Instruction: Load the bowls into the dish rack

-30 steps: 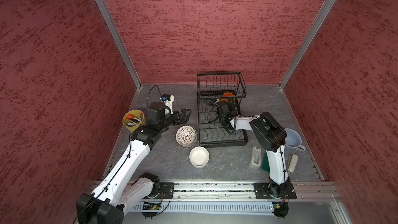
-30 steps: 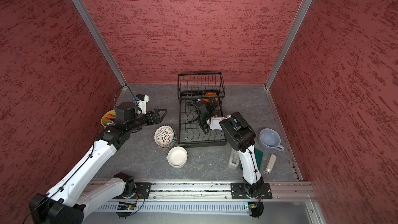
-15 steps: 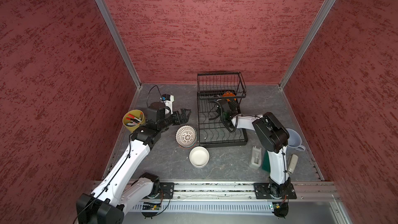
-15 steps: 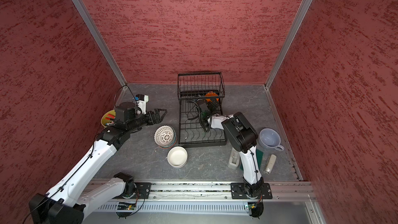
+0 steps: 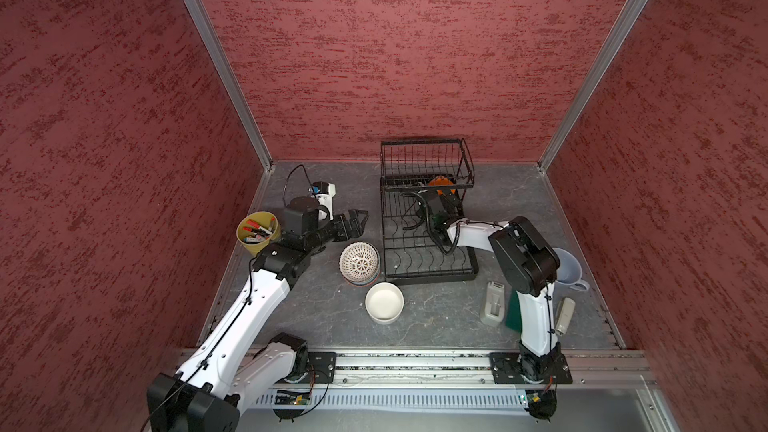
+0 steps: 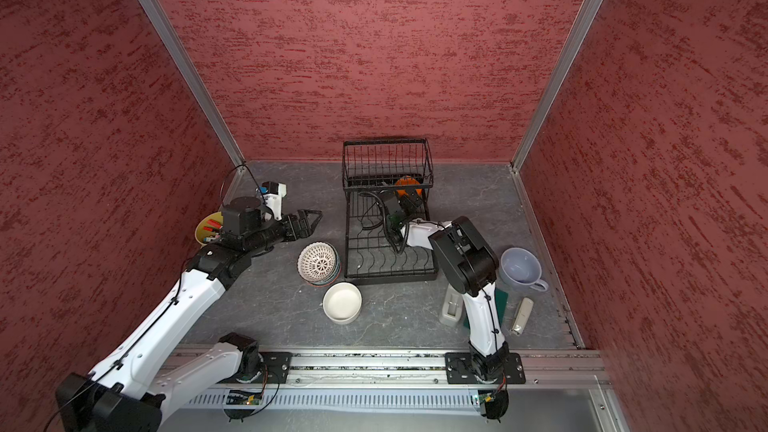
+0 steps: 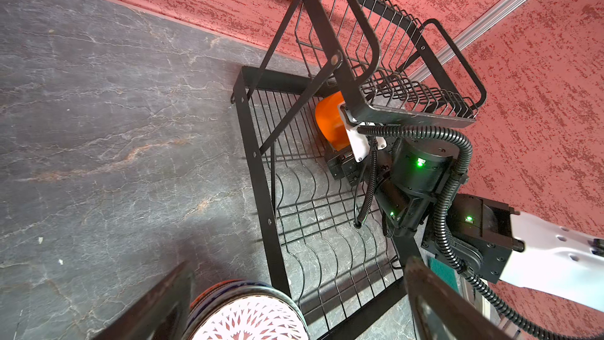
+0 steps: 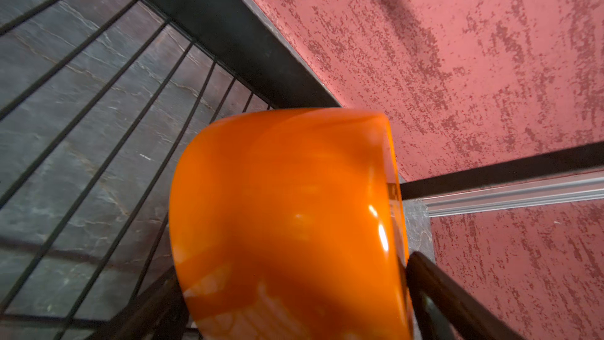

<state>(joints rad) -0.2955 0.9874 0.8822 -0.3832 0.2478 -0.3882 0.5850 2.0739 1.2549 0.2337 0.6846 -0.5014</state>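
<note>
Orange bowl [image 8: 287, 191]: it stands on its edge at the back of the dish rack [image 5: 432, 277], on the lower tray under the raised basket [image 5: 422, 142]. I count this one as loaded, or very nearly.
My right gripper [image 8: 294, 263]: my jaws are spread as wide as they go, one finger on each side of the orange bowl. I cannot tell whether either finger touches it, but I judge I am not squeezing.
Patterned bowls [image 5: 359, 261]: they sit nested in one stack on the table [image 5: 519, 201], just beside the rack's near left corner and outside it. I cannot count them.
White bowl [image 5: 384, 302]: it sits alone on the table just in front of the stack, also outside the rack.
My left gripper [image 5: 358, 218]: my jaws are wide apart and empty, hovering beyond the stack between the marker cup [image 5: 251, 245] and the rack.
Done: one bowl is in the rack.
Left: the stack and the white bowl remain, and the front wire slots and the raised basket look bare.
Changed over the last second: my right wrist has crept slightly toward the back of the rack and its elbow has swung a little outward. The bowls, my left arm and both jaw openings look the same.
</note>
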